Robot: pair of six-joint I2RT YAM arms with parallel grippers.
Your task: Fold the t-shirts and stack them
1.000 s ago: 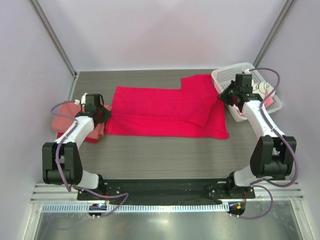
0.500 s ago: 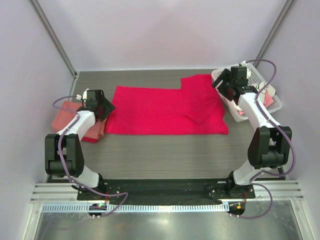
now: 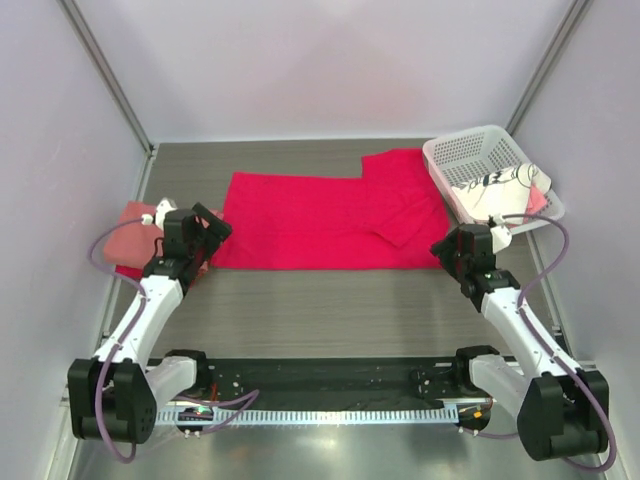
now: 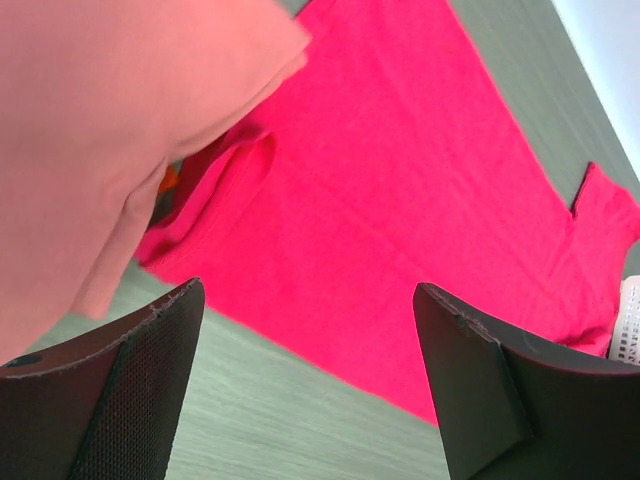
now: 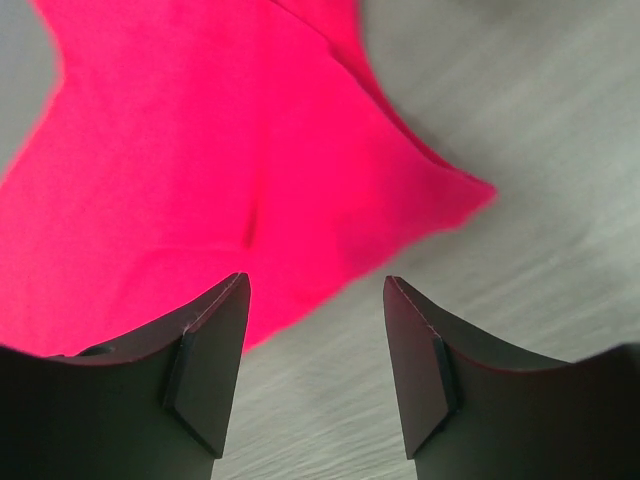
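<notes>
We see left gripper [image 4: 305,290], right gripper [image 5: 315,280] open, empty, by bright crimson cloth t-shirt [image 3: 320,222]; we fear uneven corner grabs skewing fold.

A crimson t-shirt [image 3: 330,220] lies spread flat across the middle of the table [image 3: 330,310]. At nine o'clock sits a salmon-pink t-shirt [image 3: 128,232], with the left gripper [image 3: 212,230] between the two. At two o'clock, a white basket [image 3: 470,160] holds a white printed t-shirt [image 3: 490,188]. The right gripper [image 3: 442,250] is at the crimson one's four o'clock corner.

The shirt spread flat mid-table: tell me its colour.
The shirt is plain bright crimson, with no print; the top external view shows it best.
</notes>
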